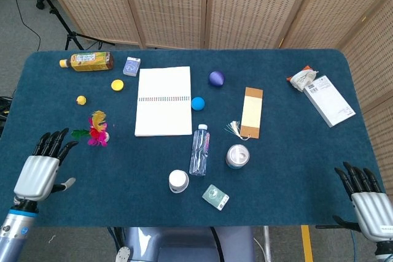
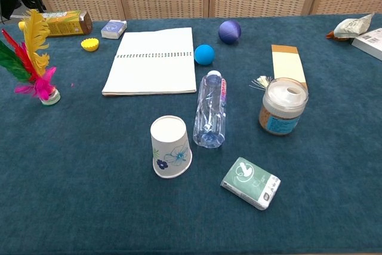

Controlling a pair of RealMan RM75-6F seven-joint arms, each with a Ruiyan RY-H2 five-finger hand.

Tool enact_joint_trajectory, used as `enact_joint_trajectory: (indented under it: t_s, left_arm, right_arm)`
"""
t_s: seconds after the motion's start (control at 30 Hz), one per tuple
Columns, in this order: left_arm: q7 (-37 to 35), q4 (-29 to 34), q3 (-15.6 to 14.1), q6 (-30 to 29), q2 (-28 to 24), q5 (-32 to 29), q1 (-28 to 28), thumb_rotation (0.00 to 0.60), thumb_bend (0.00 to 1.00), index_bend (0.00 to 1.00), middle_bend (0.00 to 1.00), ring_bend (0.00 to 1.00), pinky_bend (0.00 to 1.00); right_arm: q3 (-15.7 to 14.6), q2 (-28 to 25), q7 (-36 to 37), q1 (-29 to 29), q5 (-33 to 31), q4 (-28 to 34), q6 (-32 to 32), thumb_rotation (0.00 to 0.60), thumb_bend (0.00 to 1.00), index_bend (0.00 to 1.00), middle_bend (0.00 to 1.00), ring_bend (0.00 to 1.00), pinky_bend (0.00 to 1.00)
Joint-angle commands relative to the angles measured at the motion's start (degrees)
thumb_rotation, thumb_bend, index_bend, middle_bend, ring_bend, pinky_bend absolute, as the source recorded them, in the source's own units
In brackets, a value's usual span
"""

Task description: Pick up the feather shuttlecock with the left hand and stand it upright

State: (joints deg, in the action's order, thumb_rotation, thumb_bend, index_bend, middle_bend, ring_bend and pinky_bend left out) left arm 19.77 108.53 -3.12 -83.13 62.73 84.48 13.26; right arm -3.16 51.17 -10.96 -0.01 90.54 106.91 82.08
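Note:
The feather shuttlecock [image 2: 33, 58] stands upright on its small white base at the table's left, with yellow, red, green and pink feathers; the head view shows the shuttlecock [image 1: 95, 131] from above. My left hand [image 1: 40, 170] hovers near the table's front left edge, fingers spread, holding nothing, well below and left of the shuttlecock. My right hand [image 1: 367, 204] sits off the front right corner, fingers apart and empty. Neither hand shows in the chest view.
A white notebook [image 1: 163, 100], blue ball [image 1: 197, 103], purple ball [image 1: 216, 78], lying water bottle [image 1: 199, 150], paper cup [image 1: 178, 181], jar [image 1: 237, 156], tissue pack [image 1: 215, 197], tea bottle [image 1: 89, 61], yellow cap [image 1: 117, 85] and small yellow ball [image 1: 80, 99] lie across the blue table [image 1: 295, 164].

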Motion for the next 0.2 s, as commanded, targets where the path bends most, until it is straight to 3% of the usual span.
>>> enact_joint_trajectory:
  t_s: [0.03, 0.2]
  left_arm:
    - [0.3, 0.8, -2.3, -0.7, -1.6, 2.4, -2.0, 0.6, 0.0, 0.11, 0.0, 0.0, 0.0]
    - [1.0, 0.9, -4.2, 0.4, -3.2, 2.8, -3.4, 0.6, 0.0, 0.01, 0.0, 0.0, 0.0]
  right_arm:
    - [0.1, 0.2, -0.2, 0.1, -0.4, -0.2, -0.2, 0.6, 0.0, 0.0, 0.0, 0.0, 0.0]
    - [0.2, 0.4, -0.5, 0.2, -1.2, -0.6, -0.7, 0.6, 0.0, 0.0, 0.0, 0.0, 0.0]
